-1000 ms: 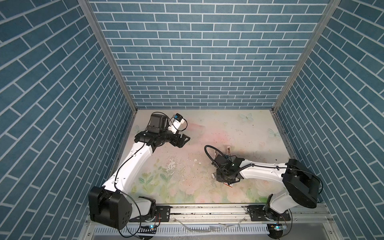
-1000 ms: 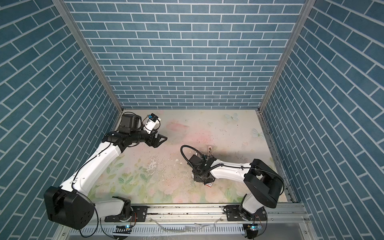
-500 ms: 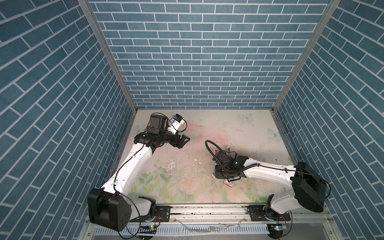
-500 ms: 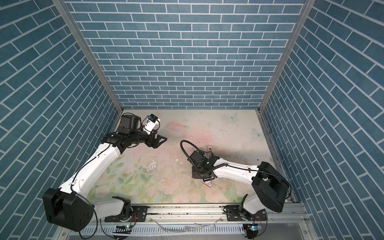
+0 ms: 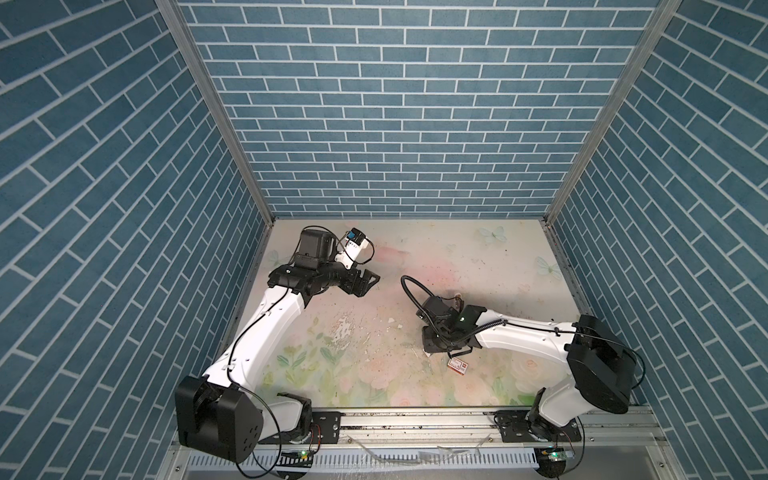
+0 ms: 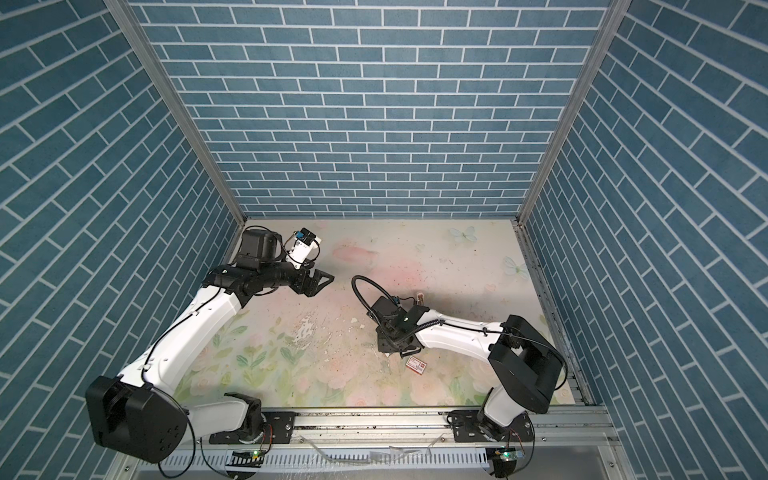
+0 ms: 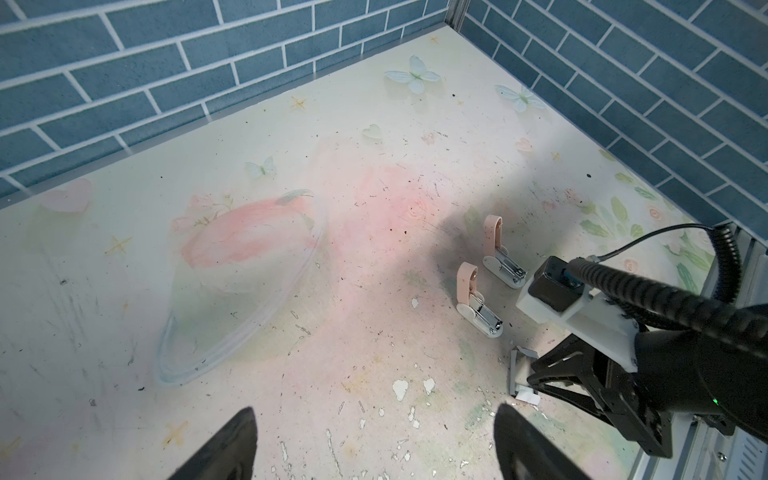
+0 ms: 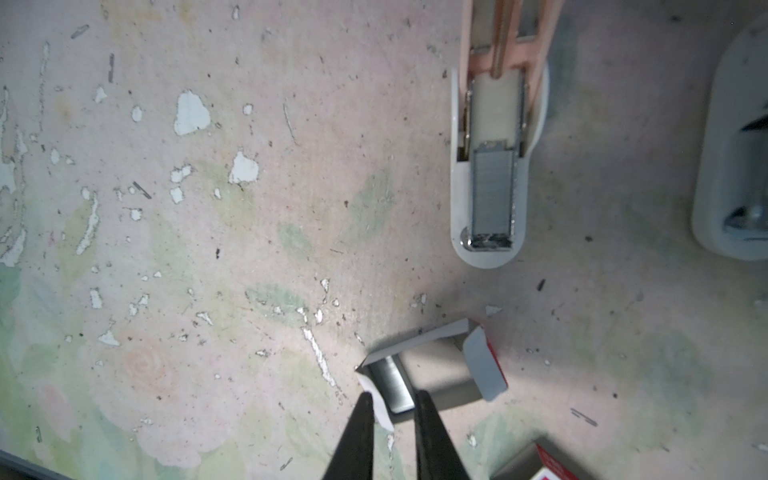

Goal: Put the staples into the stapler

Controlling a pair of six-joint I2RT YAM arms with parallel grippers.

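**Right tool narrows on a strip of staples in the opened box**

The right tool (image 8: 392, 395) points down at the surface (image 8: 249, 249). Its two black fingers (image 8: 357, 436) are drawn in narrow on either side of a strip of staples (image 8: 392, 384). Whether they already pinch it cannot be told. The strip lies in the grey inside of an opened cardboard box (image 8: 440, 374), and one fingertip touches the box's white flap. In both top views a red-and-white box (image 5: 457, 365) lies on the surface just beside this tool.

Past the opened box, and apart from it, a stapler (image 8: 490, 166) lies open with its pink top swung up. Another strip of staples (image 8: 492, 195) already sits in its metal channel. A second stapler (image 8: 731, 166) lies beside it, cut off by the edge of the right wrist view. In the left wrist view both show their pink tops raised.

The left tool (image 7: 374, 409) hangs well apart from all this, over the far left of the surface. Its fingers are spread wide with nothing between them.
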